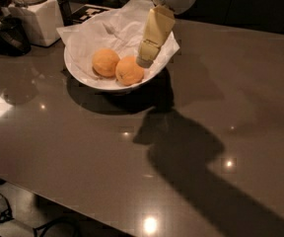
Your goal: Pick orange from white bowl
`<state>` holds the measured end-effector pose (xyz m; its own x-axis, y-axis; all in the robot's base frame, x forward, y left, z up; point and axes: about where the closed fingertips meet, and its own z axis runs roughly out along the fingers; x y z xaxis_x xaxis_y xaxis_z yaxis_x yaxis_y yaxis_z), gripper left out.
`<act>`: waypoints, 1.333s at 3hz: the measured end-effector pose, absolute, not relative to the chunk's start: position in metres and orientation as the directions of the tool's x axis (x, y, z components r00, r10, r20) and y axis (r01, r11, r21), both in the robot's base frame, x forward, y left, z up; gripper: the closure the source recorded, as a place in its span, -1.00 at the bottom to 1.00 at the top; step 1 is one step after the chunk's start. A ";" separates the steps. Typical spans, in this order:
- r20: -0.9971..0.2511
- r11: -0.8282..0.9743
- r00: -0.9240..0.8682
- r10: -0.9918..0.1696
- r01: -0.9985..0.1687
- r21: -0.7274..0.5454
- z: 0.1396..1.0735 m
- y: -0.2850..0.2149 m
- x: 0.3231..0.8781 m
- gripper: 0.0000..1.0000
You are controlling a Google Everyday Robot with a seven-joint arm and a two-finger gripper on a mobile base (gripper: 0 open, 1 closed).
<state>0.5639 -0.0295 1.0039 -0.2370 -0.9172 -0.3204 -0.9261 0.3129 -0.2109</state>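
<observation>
Gripper (145,59) hung over the white bowl (102,84), just beside the orange (129,71); how wide it stood, I couldn't tell. That orange lay unlifted in the bowl, so I judged grasp and lift remained.

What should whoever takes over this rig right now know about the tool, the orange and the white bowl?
Tool: above the right part of the white bowl, tip down, just right of the orange. I cannot tell whether it touches the fruit.
Things: the orange lies on the crumpled paper in the bowl, close beside a paler orange on its camera-left side. The bowl stands on the grey table.
Done: the tool is over the bowl.
Left: grasp the deeper-coloured orange, not the paler one, and lift it out.
</observation>
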 end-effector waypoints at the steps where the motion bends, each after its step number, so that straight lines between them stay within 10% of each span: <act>1: -0.350 0.384 -0.301 -0.887 -0.902 -0.198 1.007 -0.031 0.581 -1.00; 4: -0.285 0.437 -0.387 -0.877 -0.889 -0.138 0.977 0.000 0.622 -0.90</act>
